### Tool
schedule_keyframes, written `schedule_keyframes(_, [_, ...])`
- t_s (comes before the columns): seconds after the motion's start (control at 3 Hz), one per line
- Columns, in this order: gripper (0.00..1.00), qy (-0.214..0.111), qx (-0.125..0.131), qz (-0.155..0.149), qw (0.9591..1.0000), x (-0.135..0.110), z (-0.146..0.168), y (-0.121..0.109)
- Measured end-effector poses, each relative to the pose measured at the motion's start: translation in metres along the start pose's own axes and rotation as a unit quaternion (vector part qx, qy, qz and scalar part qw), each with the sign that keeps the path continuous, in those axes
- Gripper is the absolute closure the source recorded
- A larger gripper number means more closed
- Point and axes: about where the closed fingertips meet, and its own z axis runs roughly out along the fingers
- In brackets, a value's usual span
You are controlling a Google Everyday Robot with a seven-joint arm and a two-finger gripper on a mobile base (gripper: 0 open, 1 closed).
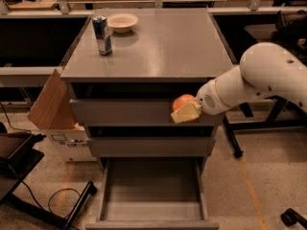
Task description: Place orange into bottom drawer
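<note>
The orange (182,100) was held in the gripper (185,110), whose jaws were clenched on it, just in front of the cabinet (158,47), level with its upper drawer fronts (120,113) and toward its right side. The bottom drawer (152,195) was seen pulled out at the foot of the cabinet, below the fruit and a little to its left, with its floor bare. A can (101,35) and a bowl (122,22) were seen at the back left of the cabinet top, well apart from the fruit.

The orange was judged light, firm and only slightly yielding (its matte skin should give the pads fair purchase). Being round, it could slip out of a loose hold, or roll once set on the flat floor. It was judged best taken across its widest part, with pads on opposite sides. Only a pale finger under its lower face could be made out, and how the far side was gripped could not be told. A drop from that level was thought likely to bruise it or send it against the low walls, so a release close to the floor was called for
</note>
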Motion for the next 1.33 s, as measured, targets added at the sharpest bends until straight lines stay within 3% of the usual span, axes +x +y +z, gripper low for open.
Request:
schedule_keyframes(0.33, [1.0,0.006,-0.003,0.001,1.0,0.006,0.003,0.003])
schedule_keyframes(0.67, [1.0,0.01,-0.001,0.008,0.9999,0.012,0.026,0.005])
schedule_keyframes(1.0, [1.0,0.017,-0.017,0.027,0.9993,0.035,0.095,0.014])
schedule_keyframes(1.33, [1.0,0.005,-0.048,0.079,0.9957,0.071,0.181,0.012])
